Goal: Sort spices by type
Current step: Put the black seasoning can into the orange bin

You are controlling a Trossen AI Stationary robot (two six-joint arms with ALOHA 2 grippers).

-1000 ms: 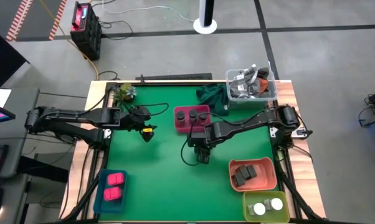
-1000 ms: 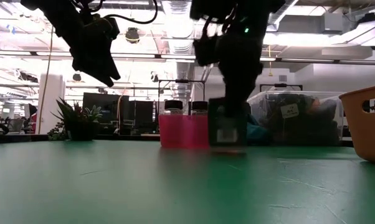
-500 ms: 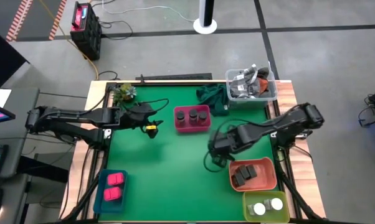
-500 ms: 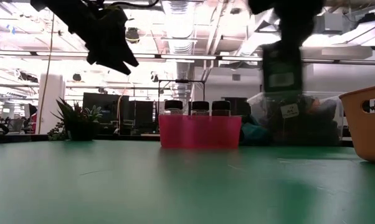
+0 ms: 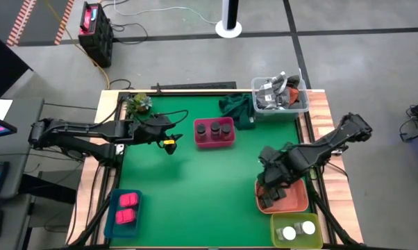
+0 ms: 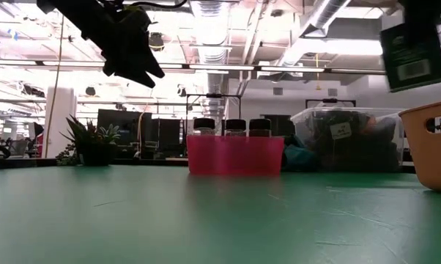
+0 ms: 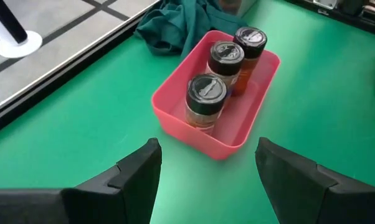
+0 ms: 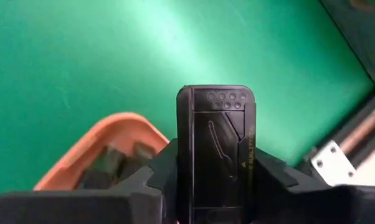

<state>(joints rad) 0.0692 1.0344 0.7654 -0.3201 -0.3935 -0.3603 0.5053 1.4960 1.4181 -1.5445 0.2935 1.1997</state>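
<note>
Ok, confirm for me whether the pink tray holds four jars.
No: the left wrist view shows the pink tray holding only three dark-capped jars in a row.

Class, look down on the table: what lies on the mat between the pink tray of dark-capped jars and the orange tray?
Nothing rests there. In the high view, bare green mat separates the pink tray from the orange tray; the right gripper, holding a dark grey box, hangs over the orange tray's edge.
</note>
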